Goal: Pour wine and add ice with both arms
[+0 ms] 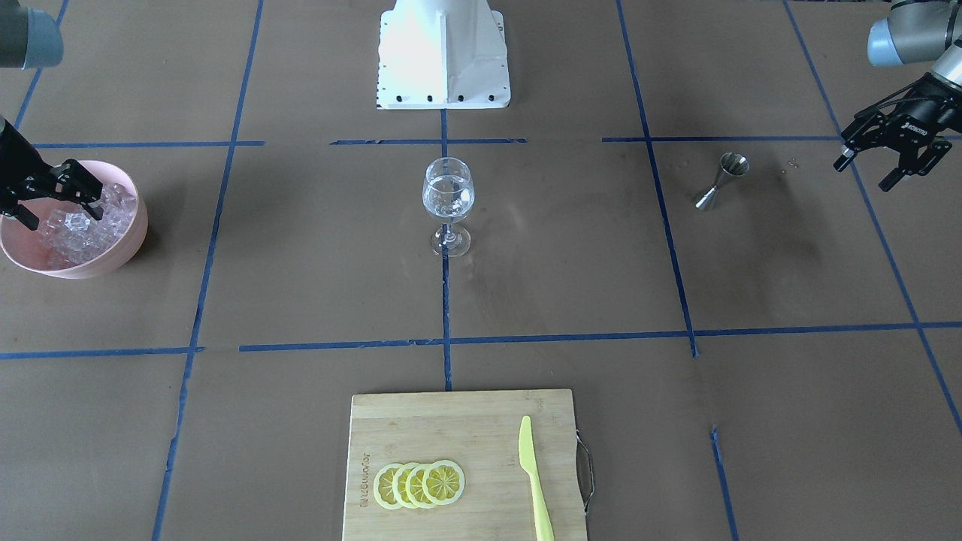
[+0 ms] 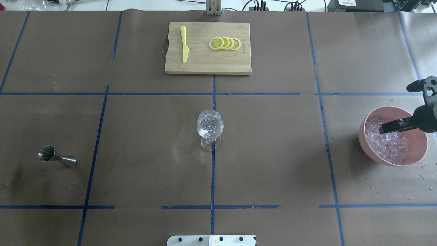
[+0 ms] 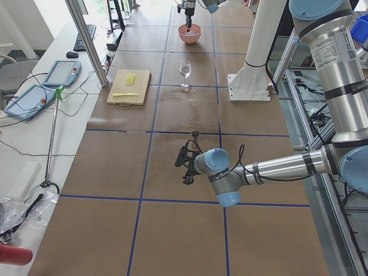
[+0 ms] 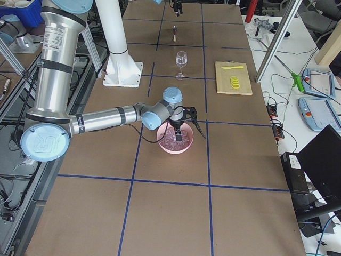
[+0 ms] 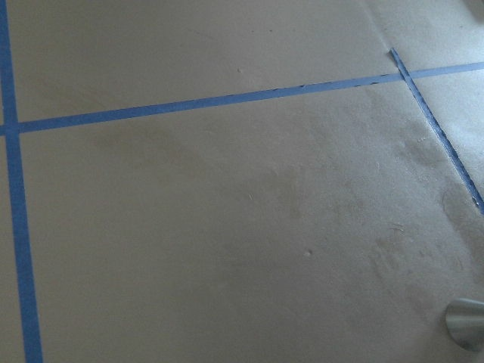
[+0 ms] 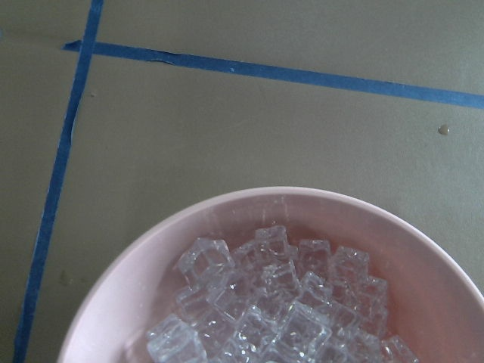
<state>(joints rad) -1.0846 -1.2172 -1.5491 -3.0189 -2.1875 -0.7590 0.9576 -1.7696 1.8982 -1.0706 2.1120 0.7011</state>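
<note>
The right gripper point(image 2: 396, 129) hangs over the pink bowl point(image 2: 420, 150) with its fingers spread wide and nothing between them. One finger reaches down among the ice point(image 2: 385, 145), and whether it touches a cube cannot be told. The other finger is over the bowl too. The overhead frame cuts off the rest of the arm at its right edge. The right wrist camera shows no fingers at all, only the heaped clear cubes, the near part of the bowl's rim and the taped table beyond, with the bowl cut off at the bottom.

The left gripper point(image 1: 864, 174) is out of the overhead view. From the front it hovers above bare table with its fingers apart and empty. The steel jigger point(image 1: 721, 180) stands near it but clear of it. The left wrist camera catches only a sliver of the jigger in its bottom corner.

Between the two arms, the stemmed glass point(image 1: 449, 199) stands upright on the centre tape line. The wine point(image 1: 449, 204) sits in its bowl, and its level is hard to read through the reflections.

Farther out, a cutting board point(image 2: 205, 65) carries four overlapping lemon slices point(image 2: 225, 43) and a yellow knife point(image 2: 184, 48).
</note>
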